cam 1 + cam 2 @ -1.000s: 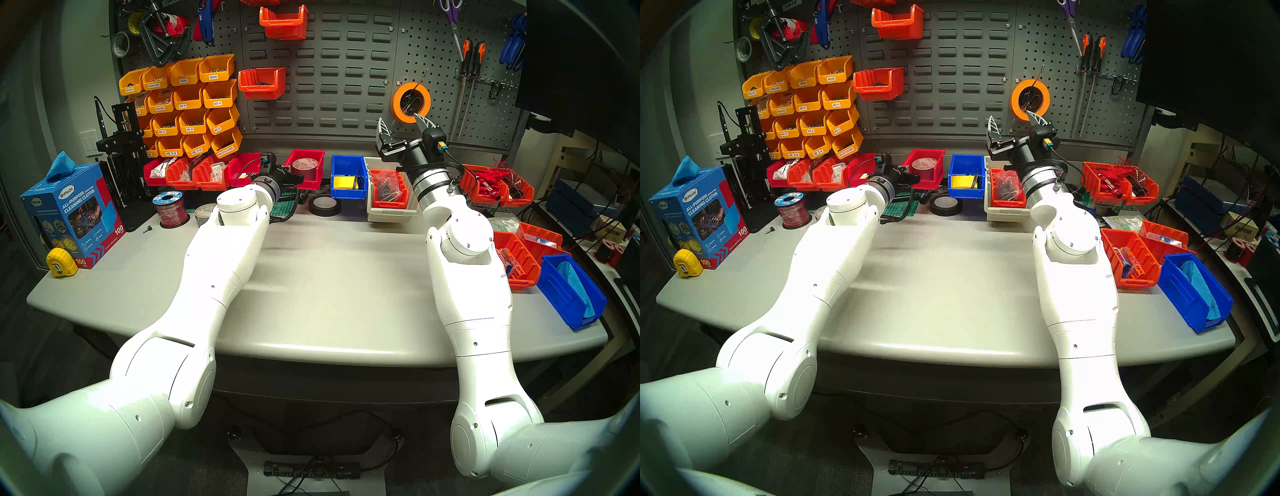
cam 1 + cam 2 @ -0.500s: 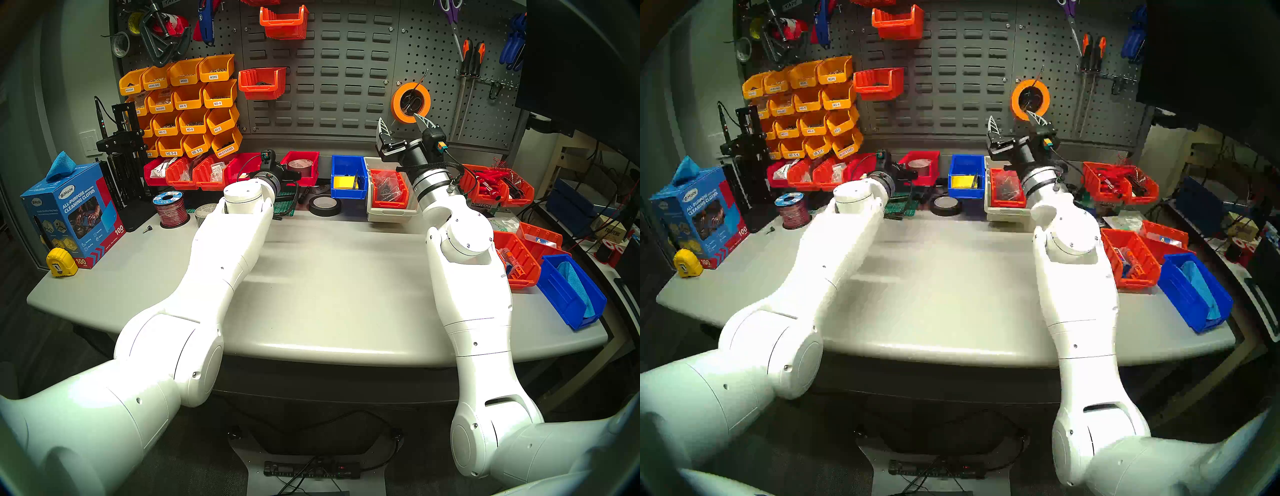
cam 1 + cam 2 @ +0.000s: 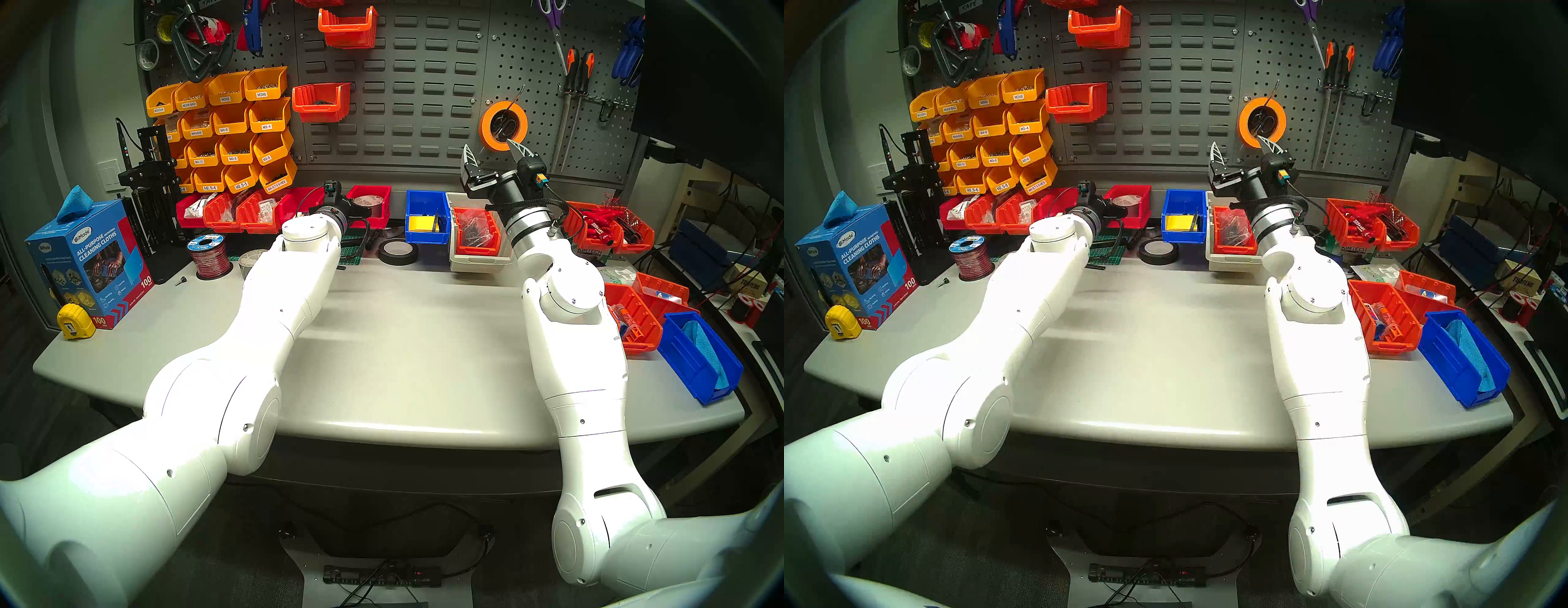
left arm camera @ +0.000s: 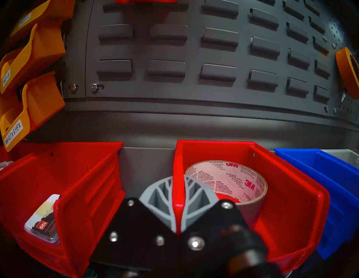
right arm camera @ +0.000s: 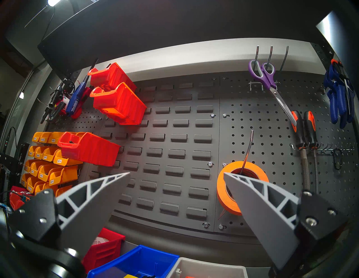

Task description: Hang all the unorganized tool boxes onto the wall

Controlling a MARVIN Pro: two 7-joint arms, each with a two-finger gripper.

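Head stereo left view: the left gripper reaches level toward the back of the table and meets the left wall of a bright red bin that holds a roll of tape. This bin is at the foot of the slotted wall panel. Three orange-red bins already hang on the panel, two upper ones and a lower one. To the right of the red bin sits a blue bin with a yellow item inside, then a grey tray carrying an orange bin of bagged parts. The right gripper is raised, its jaws spread wide with nothing in them.

Head stereo right view: much the same; yellow labelled bins fill the left pegboard, and a second blue bin at the table's right edge holds a blue cloth.

Left wrist view: the two grey fingers are clamped on the red bin's left wall, one outside and one inside. The tape roll inside it is printed 3M. A neighbouring red bin on the left holds a small flat pack.

Right wrist view: the spread fingers frame the slotted panel, with an orange tape roll hanging on a peg behind the right one.
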